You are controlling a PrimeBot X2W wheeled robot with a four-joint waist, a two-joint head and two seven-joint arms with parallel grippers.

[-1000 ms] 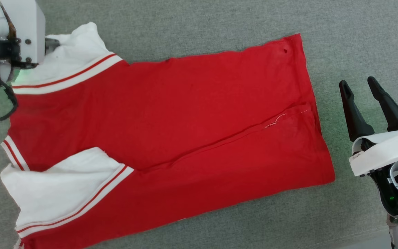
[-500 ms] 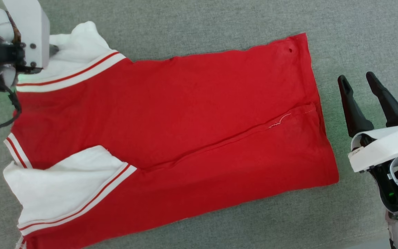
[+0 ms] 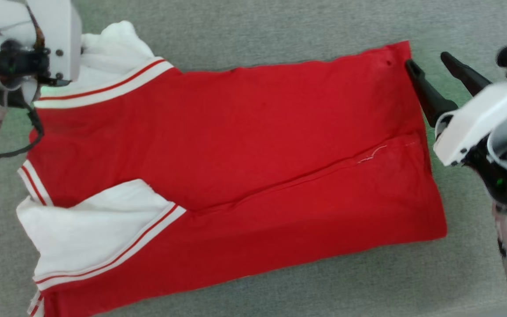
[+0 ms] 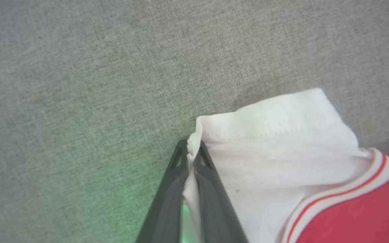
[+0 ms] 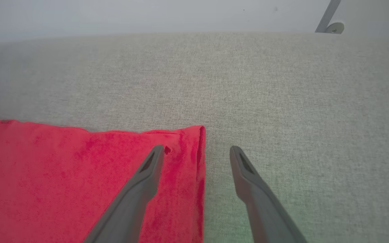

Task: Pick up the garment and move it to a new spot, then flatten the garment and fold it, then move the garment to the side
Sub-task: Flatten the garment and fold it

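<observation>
Since a second ago the right gripper (image 3: 427, 60) has travelled a short way from the middle right of the head view up to the far corner of the hem, and the left gripper (image 4: 188, 153) has closed. The camera has also shifted, so the whole scene sits further right.

At the upper left of the head view, the left arm's pale wrist housing (image 3: 51, 39) sits over a white sleeve (image 3: 112, 44). In the left wrist view the two dark fingers are pressed together with a fold of that sleeve's edge pinched between them.

The garment (image 3: 244, 145) lies spread across the middle of the grey surface (image 3: 280, 26), sleeves at the left and hem at the right. A second white sleeve (image 3: 90, 229) lies at the lower left, partly over the red body. A diagonal crease (image 3: 302, 176) runs from the centre towards the right edge.

At the upper right, the right gripper's fingers stand wide apart and hold nothing. In the right wrist view one finger is over the red cloth beside a small dark spot (image 5: 167, 150) and the other over bare grey surface, with the hem corner between them. Whether either finger touches the cloth I cannot tell.
</observation>
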